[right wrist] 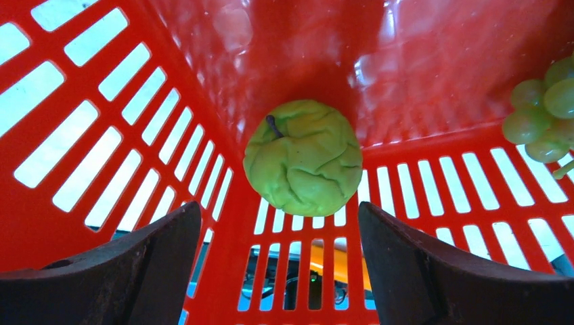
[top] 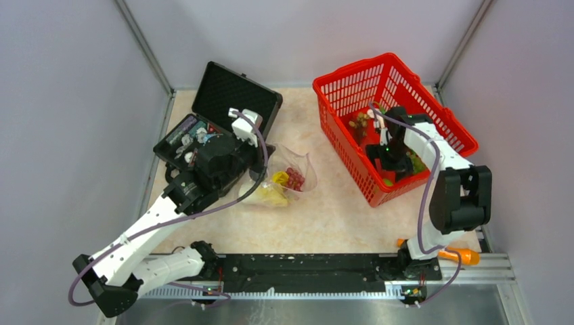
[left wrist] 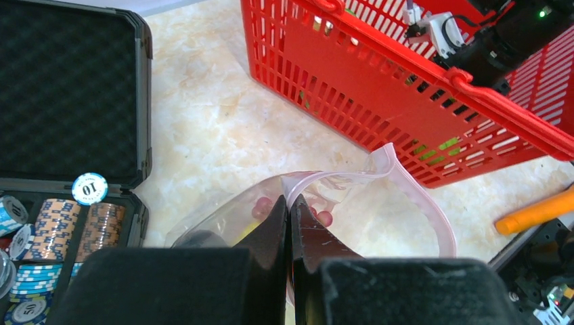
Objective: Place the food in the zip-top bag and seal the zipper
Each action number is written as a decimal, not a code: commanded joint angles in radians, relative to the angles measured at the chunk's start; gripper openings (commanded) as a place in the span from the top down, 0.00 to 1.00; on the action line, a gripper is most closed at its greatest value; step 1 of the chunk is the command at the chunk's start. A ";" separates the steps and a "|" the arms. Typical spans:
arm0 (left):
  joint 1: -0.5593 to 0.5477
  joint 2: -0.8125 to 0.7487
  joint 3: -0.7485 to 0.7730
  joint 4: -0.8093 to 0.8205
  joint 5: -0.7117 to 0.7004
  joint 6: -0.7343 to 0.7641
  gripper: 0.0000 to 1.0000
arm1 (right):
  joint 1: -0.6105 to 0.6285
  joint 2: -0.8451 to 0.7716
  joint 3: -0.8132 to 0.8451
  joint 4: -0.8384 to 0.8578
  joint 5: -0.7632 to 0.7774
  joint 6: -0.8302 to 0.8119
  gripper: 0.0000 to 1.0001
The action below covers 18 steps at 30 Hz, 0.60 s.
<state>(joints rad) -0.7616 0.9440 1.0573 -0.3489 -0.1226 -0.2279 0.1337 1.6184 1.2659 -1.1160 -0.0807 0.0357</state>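
**Supervisor:** Tool state, right arm first?

**Inspector:** The right gripper [right wrist: 279,211] is down inside the red basket [right wrist: 81,135]. Its jaws are spread wide, one on each side of the green pear-like fruit [right wrist: 302,157], and are not touching it. The fruit lies where the basket's floor meets its slatted wall.

**Supervisor:** Left?

**Inspector:** The left gripper [left wrist: 290,203] is pressed together, pinching the zip-top bag [left wrist: 223,220] at its mouth, right on the zipper [left wrist: 420,203]. The bag lies on the table between the black case [left wrist: 74,88] and the basket. Its mouth is lifted and gapes towards the basket.

**Supervisor:** Hazards?

**Inspector:** Three, in my judgement.
- The corner leaves little room, so a finger may catch a slat and the round fruit may squirt out of the closing jaws.
- The bag is thin and crinkly and is held at one point only. The mouth may sag shut or slip from the pinch, and a dropped item would then land on the table.
- The basket looks light, so a snagged finger could drag it.

**Supervisor:** Count?

**Inspector:**
- In the bag: one yellow leafy bunch [top: 271,194] and one cluster of red-purple grapes [top: 294,178].
- In the basket: one green fruit and one bunch of green grapes [right wrist: 541,108]. Brownish bits show in the top view, but their number cannot be determined.
- One bag, one basket, one case.
- The chips [left wrist: 64,223] in the case stand in several stacks, too many to count.
- One orange object [left wrist: 535,211] lies by the right arm's base.
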 commanded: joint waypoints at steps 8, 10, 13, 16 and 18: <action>0.004 -0.078 -0.038 0.064 0.055 0.028 1.00 | 0.076 0.119 0.150 -0.117 0.028 0.067 0.14; 0.004 -0.083 -0.038 0.059 0.032 0.036 1.00 | 0.085 0.139 0.154 -0.122 0.044 0.079 0.14; 0.004 -0.089 -0.036 0.052 0.027 0.036 1.00 | 0.087 0.151 0.156 -0.146 0.105 0.135 0.14; 0.004 -0.087 -0.044 0.065 0.051 0.025 1.00 | 0.086 0.122 0.144 -0.150 0.109 0.151 0.14; 0.004 -0.081 -0.042 0.068 0.070 0.019 1.00 | 0.086 0.113 0.132 -0.147 0.113 0.157 0.14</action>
<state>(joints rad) -0.7616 0.8742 1.0161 -0.3519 -0.0814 -0.2066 0.2008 1.7672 1.3823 -1.2282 -0.0002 0.1398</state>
